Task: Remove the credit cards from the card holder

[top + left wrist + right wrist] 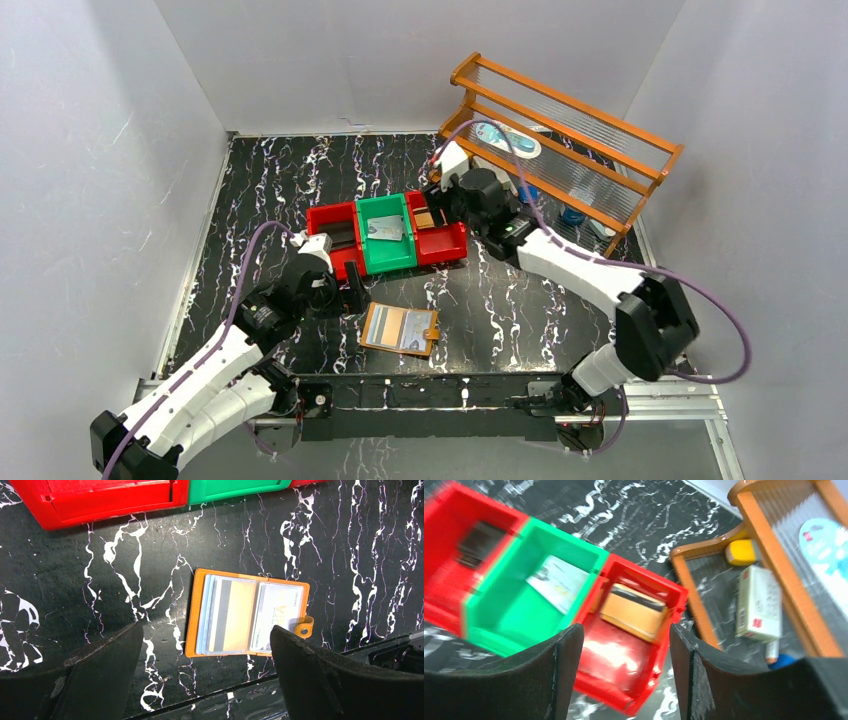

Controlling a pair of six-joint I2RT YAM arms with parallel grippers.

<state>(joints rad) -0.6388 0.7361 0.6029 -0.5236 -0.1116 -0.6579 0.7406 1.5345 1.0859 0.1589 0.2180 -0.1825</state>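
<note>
1. Closest to my left wrist camera are the two dark fingers [95, 675] of the left gripper [206, 632]. They are spread as wide as they go with nothing between them, and they hang above the card holder [247, 615] without touching it.
2. From above, I see the card holder lying open and flat on the table [60, 580], on the arm-base side of the green bin [390, 262] and clear of its wall.
3. Its clear pockets are not empty. On one half I see credit cards [232, 615] stacked, the top one showing a grey band, and a pale one sits behind the plastic of the other half, beside the snap tab.
4. As for what is done, one loose card [388, 229] lies flat on the floor of the green bin, so I judge at least one extraction complete.
5. The right gripper [624, 632] hovers over the red bin [609, 660] that adjoins the green bin on its right side. Its jaws are apart and hold nothing.
6. Below it in that bin rests a tan thing [634, 611] with a dark band along one edge. The view is blurred, and I cannot tell whether it is a card or a small case.
7. My read is that the job is partly through. Several cards remain pocketed, and the left gripper looks placed to work on the holder next.
</note>
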